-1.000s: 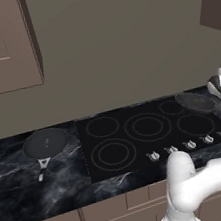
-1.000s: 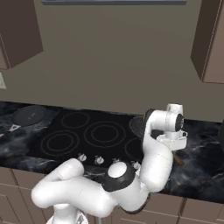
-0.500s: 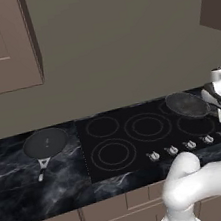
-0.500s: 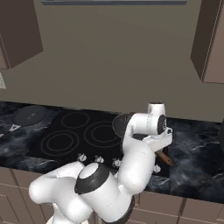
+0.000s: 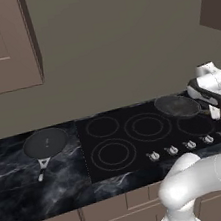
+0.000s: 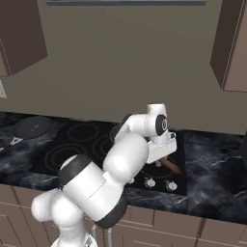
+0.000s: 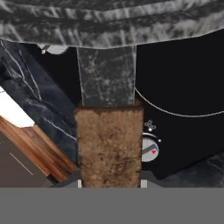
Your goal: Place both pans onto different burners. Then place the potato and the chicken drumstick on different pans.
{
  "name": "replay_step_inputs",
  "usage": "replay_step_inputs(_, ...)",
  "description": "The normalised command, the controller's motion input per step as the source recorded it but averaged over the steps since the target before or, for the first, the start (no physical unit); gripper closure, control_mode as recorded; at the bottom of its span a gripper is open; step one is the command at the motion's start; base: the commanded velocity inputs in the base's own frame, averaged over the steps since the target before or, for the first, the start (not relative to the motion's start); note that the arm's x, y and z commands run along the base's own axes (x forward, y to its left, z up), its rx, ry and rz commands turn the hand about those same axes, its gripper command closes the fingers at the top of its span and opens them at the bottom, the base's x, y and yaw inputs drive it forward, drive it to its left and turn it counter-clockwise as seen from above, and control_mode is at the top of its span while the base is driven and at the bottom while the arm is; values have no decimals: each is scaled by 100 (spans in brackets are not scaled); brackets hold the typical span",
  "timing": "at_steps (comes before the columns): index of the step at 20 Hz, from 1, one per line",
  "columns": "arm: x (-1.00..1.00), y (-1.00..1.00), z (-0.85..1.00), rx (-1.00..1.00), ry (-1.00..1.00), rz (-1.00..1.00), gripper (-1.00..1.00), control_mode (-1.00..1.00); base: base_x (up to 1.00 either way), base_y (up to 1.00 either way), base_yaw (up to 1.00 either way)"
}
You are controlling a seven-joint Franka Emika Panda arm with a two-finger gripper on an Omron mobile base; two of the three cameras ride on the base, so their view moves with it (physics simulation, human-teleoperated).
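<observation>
My gripper [image 5: 217, 111] is shut on the long brown wooden handle [image 7: 109, 144] of the dark grey pan [image 5: 176, 106]. That pan hangs over the right end of the black cooktop [image 5: 134, 152], above its right burners [image 5: 196, 125]. In the hand view the pan's grey rim [image 7: 109, 22] spans the top. In the right base view the handle [image 6: 169, 165] sticks out below my hand. The black pan [image 5: 46, 143] with its short handle lies on the dark marble counter left of the cooktop, and it shows far left as the black pan [image 6: 31, 127]. The potato and the chicken drumstick are out of view.
A row of small silver knobs [image 5: 189, 145] runs along the cooktop's front edge; one knob [image 7: 148, 151] sits just beside the held handle. The middle burner [image 5: 146, 127] and left burners [image 5: 113, 154] are bare. Brown cabinets hang above at left and right.
My gripper has carried the dark grey pan leftward from the right counter to above the cooktop's right end. The black pan has stayed put.
</observation>
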Motion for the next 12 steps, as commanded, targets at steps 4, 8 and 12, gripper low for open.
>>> replay_step_inputs(4, 0, 48, 22, -5, 9, 6, 100, -100, 0, 0, 0)
replay_step_inputs(8, 0, 45, 4, -8, 3, 8, 100, -100, 0, 0, 0)
replay_step_inputs(12, 0, 42, 0, -11, 0, 8, 100, -100, 0, 0, 0)
